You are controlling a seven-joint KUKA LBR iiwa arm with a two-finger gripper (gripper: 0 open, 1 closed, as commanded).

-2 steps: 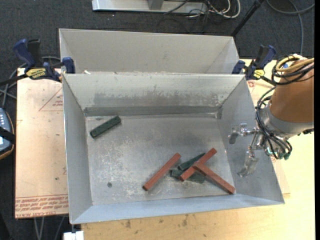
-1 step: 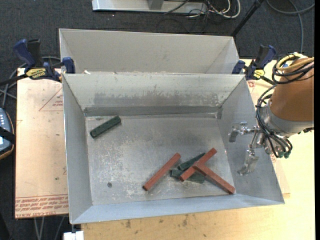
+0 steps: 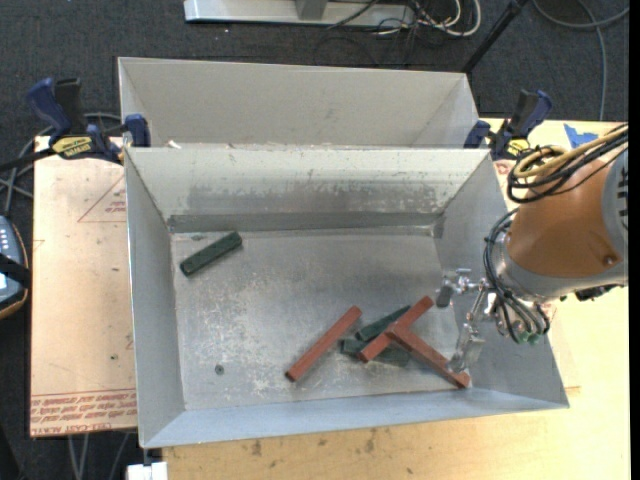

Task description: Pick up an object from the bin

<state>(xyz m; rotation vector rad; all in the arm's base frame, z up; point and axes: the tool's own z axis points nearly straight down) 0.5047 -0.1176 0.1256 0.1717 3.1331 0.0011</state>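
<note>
We read the gripper (image 3: 462, 320) as open. Its two metal fingers (image 3: 455, 288) stand apart, one toward the far side and one toward the near side, and nothing lies between them. It sits low in the right part of the bin (image 3: 300, 180), close to the right wall.

Just left of the fingers lies a small heap:
- The near brown stick (image 3: 432, 360) runs to the near right corner. Its right end lies just beside the nearer finger; we cannot tell whether they touch.
- The crossing brown stick (image 3: 400, 328) lies tilted over it.
- A dark green piece (image 3: 382, 326) is tucked under both.

A long brown stick (image 3: 323, 344) lies alone further left. A dark green block (image 3: 210, 253) lies well apart at the far left. The orange cover (image 3: 560, 230) and the cables (image 3: 515, 313) sit behind the fingers on the right.

We judge one of the two crossed sticks to be the likely pick, with the grasp not yet made.

Possible faults from here:
- Closing at this position may catch only a stick's end, so the stick pivots and drops.
- The fingers may pinch both crossed sticks at once, and one may slip out on the lift.
- The sloping right wall is close and may deflect the fingers.
</note>
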